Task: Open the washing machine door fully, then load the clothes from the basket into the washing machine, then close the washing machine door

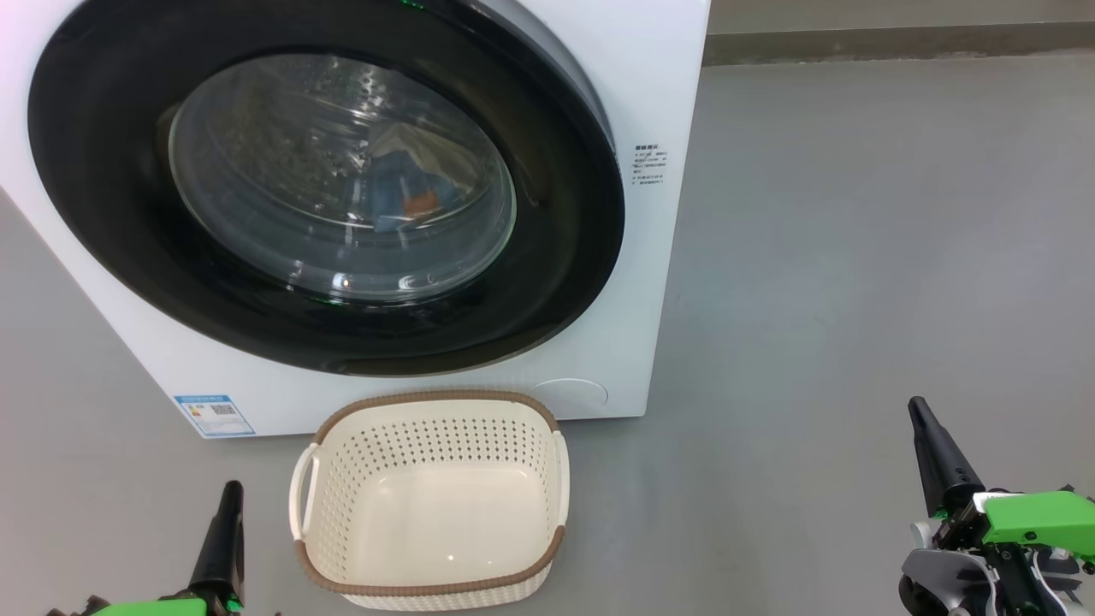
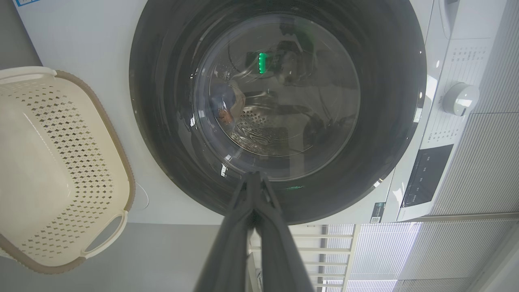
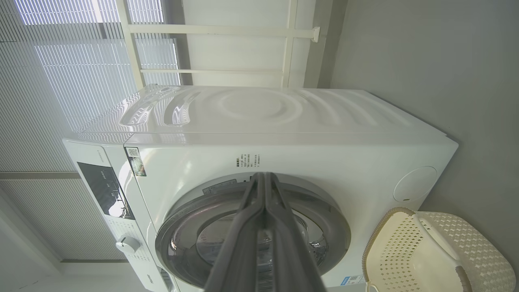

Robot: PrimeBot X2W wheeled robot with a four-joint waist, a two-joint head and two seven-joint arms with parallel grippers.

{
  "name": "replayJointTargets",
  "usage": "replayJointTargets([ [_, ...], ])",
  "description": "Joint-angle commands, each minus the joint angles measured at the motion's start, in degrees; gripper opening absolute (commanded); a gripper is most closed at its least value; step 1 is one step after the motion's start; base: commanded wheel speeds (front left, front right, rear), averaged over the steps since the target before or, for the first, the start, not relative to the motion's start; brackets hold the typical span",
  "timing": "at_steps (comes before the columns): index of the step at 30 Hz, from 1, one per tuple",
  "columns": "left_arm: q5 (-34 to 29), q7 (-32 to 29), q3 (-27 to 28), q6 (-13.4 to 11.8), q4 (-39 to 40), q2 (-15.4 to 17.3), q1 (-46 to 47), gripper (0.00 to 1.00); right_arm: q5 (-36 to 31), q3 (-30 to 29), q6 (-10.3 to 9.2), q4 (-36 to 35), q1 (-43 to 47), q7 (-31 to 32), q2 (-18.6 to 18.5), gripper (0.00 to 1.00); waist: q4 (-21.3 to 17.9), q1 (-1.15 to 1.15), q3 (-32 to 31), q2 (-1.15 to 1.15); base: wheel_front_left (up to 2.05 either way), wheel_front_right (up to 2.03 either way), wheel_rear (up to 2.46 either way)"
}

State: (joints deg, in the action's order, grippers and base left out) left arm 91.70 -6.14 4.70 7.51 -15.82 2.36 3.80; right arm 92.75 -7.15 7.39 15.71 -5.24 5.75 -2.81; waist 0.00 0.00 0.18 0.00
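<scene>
Both end effectors are closed: the left gripper (image 2: 253,182) and right gripper (image 3: 264,180) have their fingers pressed together, holding nothing, clear of the washer (image 1: 667,103). The door (image 1: 128,214) lies flat against its front and looks shut. The clothes (image 1: 409,184) lie in the drum behind the glass; blue and orange show, the rest is blurred by reflections. The basket (image 1: 436,398) stands on the floor (image 1: 855,257) just before the washer, its bare bottom showing. The head view cuts off the washer's top.
</scene>
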Motion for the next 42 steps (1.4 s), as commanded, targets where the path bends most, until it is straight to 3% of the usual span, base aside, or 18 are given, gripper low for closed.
replayJointTargets([
  [1,0.5,-0.4,1.8,0.0,1.8,0.5,2.4,0.0,-0.2,1.1,0.1,-1.7,-0.9,0.4,-0.4,0.0,0.0,0.0,0.0,0.0,0.0,0.0,0.0],
  [42,0.5,-0.4,1.8,0.0,1.8,0.5,2.4,0.0,-0.4,0.9,0.1,-1.7,-0.9,0.6,-0.3,0.0,0.0,0.0,0.0,0.0,0.0,0.0,0.0],
])
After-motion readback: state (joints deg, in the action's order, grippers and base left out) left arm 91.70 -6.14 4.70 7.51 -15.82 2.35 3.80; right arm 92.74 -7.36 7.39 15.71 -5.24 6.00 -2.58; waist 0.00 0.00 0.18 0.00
